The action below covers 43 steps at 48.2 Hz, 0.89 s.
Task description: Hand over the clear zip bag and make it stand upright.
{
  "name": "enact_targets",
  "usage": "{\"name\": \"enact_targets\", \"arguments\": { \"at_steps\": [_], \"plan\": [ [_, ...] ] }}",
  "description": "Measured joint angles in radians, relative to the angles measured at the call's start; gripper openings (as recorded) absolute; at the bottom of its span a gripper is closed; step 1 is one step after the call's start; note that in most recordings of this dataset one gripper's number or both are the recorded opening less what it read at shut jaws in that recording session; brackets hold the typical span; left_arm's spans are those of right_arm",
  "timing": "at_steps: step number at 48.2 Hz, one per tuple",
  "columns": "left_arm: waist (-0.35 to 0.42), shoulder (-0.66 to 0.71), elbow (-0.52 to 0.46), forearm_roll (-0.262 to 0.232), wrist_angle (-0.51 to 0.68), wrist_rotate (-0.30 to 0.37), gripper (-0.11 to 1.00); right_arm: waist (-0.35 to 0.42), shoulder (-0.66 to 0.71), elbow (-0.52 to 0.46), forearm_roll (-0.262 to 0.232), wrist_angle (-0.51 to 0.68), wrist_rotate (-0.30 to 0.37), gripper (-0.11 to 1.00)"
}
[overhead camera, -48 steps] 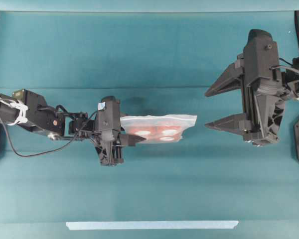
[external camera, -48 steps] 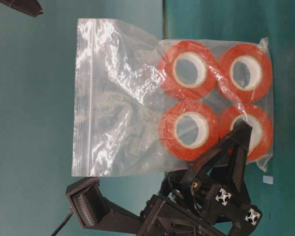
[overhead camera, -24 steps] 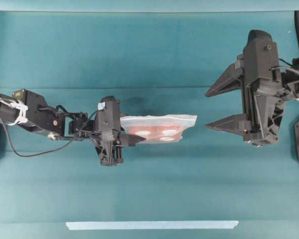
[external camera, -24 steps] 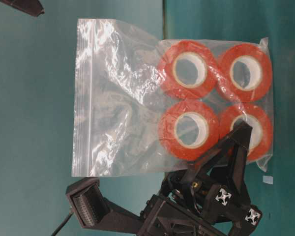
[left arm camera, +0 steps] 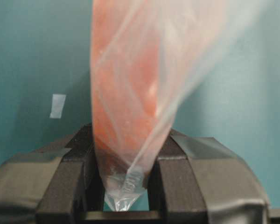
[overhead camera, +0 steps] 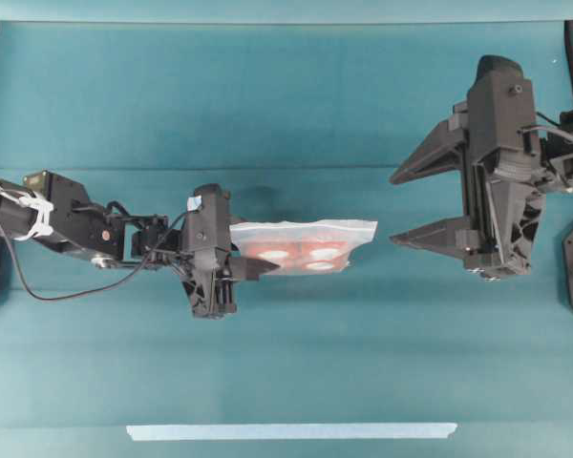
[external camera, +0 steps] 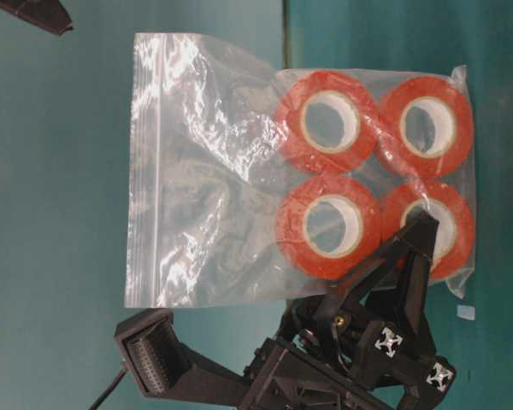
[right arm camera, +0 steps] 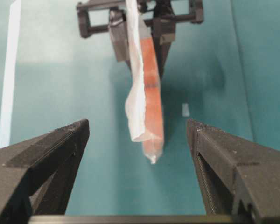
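The clear zip bag [overhead camera: 306, 246] hangs in the air over the middle of the table, edge-up, with orange-red tape rolls [external camera: 329, 120] inside. Its zip strip [external camera: 137, 171] runs along the top edge. My left gripper [overhead camera: 251, 256] is shut on one of the rolls through the bag, and the roll is held between its pads [left arm camera: 79, 154]. My right gripper [overhead camera: 392, 208] stands wide open to the right of the bag, facing it and apart from it. In the right wrist view the bag [right arm camera: 147, 93] hangs ahead between the spread fingertips [right arm camera: 79, 135].
A teal cloth [overhead camera: 286, 95] covers the table. A long pale tape strip [overhead camera: 291, 431] runs along the front edge. A small tape scrap [left arm camera: 57, 105] lies on the cloth below the bag.
The right gripper has crept very slightly toward the bag. The left gripper and the bag have not moved.
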Motion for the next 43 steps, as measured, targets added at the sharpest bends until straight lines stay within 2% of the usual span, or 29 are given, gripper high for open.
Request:
{"name": "enact_targets", "arguments": {
  "at_steps": [43],
  "plan": [
    [-0.002,0.0,0.002,0.0,0.002,0.0,0.21,0.014,-0.002,0.012,0.0,-0.006,0.002,0.89]
  ]
}}
